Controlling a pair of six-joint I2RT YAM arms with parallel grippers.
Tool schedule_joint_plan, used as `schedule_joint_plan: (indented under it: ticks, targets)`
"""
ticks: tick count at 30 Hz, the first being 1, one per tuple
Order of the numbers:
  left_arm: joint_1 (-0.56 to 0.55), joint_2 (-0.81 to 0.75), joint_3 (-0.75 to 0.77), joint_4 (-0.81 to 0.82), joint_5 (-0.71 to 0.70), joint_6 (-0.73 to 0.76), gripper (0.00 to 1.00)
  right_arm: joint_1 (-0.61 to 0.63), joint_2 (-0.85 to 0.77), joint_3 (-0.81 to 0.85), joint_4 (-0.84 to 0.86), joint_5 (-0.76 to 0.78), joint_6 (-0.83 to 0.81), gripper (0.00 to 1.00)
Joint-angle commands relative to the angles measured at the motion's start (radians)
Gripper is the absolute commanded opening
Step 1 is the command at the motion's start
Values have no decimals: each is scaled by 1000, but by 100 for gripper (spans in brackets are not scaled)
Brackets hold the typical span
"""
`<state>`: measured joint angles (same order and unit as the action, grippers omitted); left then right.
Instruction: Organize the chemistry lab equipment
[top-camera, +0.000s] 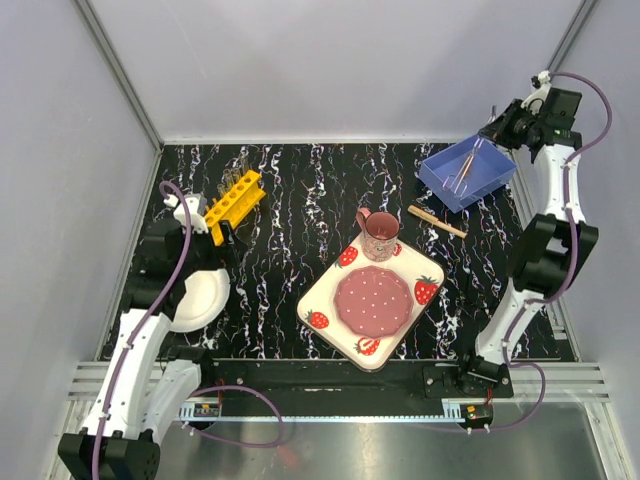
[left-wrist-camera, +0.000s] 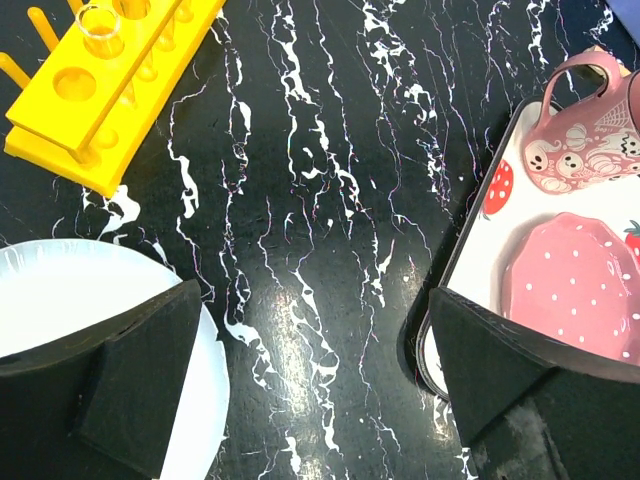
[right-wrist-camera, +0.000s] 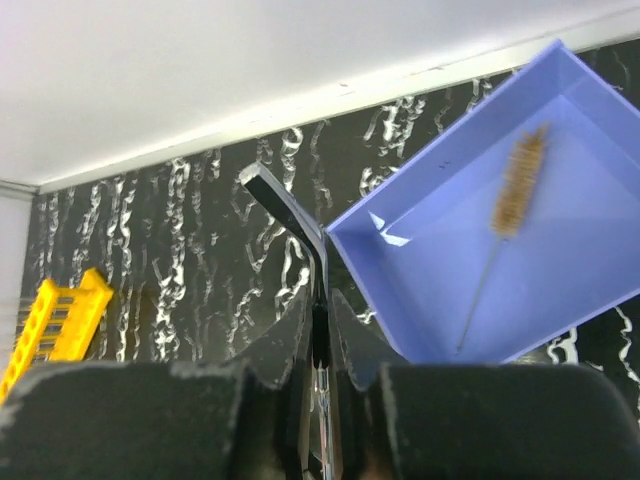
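The yellow rack (top-camera: 235, 198) lies at the back left; in the left wrist view (left-wrist-camera: 100, 90) a clear tube (left-wrist-camera: 100, 25) stands in one of its holes. My left gripper (top-camera: 222, 238) is open and empty (left-wrist-camera: 315, 370), well above the black table between the white plate and the strawberry tray. My right gripper (top-camera: 495, 133) is shut (right-wrist-camera: 320, 300) on a thin bent metal tool (right-wrist-camera: 290, 205), held above the left corner of the blue tray (right-wrist-camera: 400, 290). A wooden stick (top-camera: 437, 221) lies in front of the blue tray (top-camera: 440, 180). A brush (right-wrist-camera: 515, 190) lies in that tray.
A round white plate (top-camera: 200, 298) lies beside the left arm (left-wrist-camera: 60, 290). The strawberry-print tray (top-camera: 330, 300) holds a pink dish (top-camera: 373, 302) and a pink mug (top-camera: 378, 233), both also in the left wrist view (left-wrist-camera: 580, 130). Grey walls enclose the table.
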<state>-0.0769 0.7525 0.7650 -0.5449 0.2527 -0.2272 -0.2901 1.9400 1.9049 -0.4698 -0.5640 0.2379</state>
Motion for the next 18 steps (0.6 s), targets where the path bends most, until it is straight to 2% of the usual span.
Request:
schedule_joint_plan:
  ticks: [1,8,18]
  targets:
    - [2,-18,-3,39,11,22,99,-7,115,138,-62,27,-29,13]
    - [3,28,0,34,20,26,99,-35,290,278,-93,39,-41,14]
    - [2,42,-3,36,22,26,99,-60,431,396,-105,53,-51,19]
